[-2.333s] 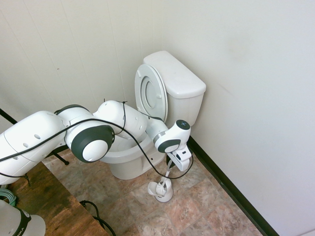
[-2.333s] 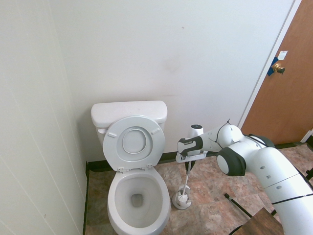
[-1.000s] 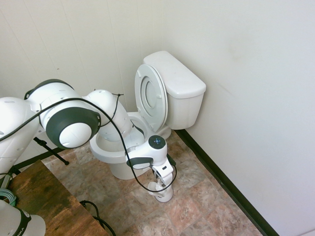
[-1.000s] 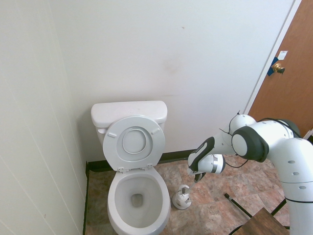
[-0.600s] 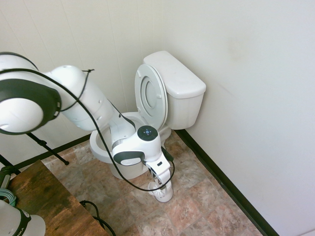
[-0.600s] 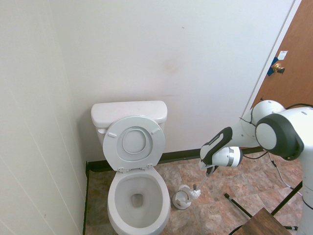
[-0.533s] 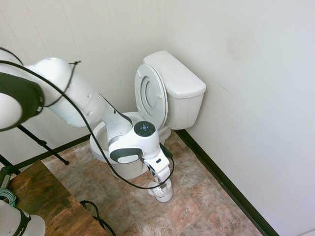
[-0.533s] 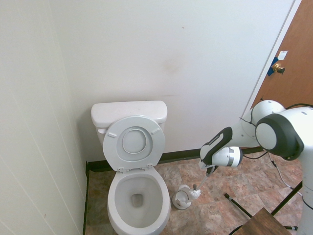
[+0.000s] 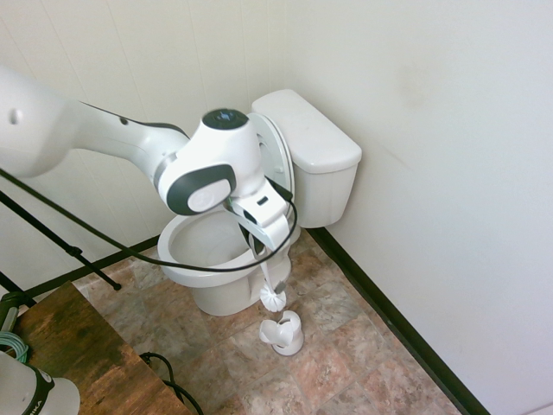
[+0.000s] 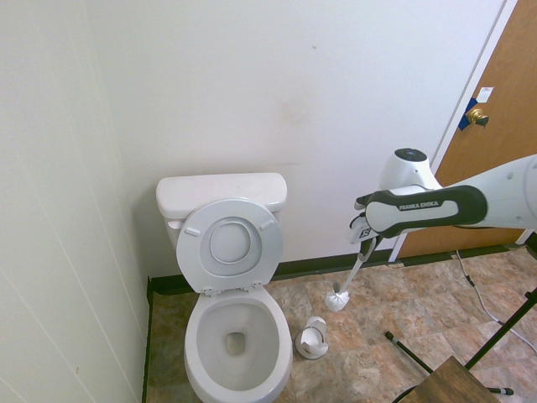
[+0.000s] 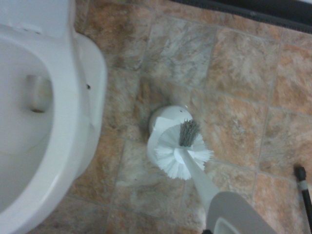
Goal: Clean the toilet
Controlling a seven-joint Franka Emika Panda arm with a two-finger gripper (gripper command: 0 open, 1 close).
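The white toilet stands in the corner with lid and seat raised against the tank; its open bowl also fills one side of the wrist view. My gripper is shut on the handle of a slim white toilet brush. The brush head hangs in the air beside the bowl, above the small white brush holder on the tiled floor.
A brown door is to the right of the toilet wall. A wooden table corner sits near the arm's base. Black baseboard runs along the walls. A dark rod lies on the floor tiles.
The arm has risen from low by the floor. The brush came up out of its holder and now hangs clear above it.
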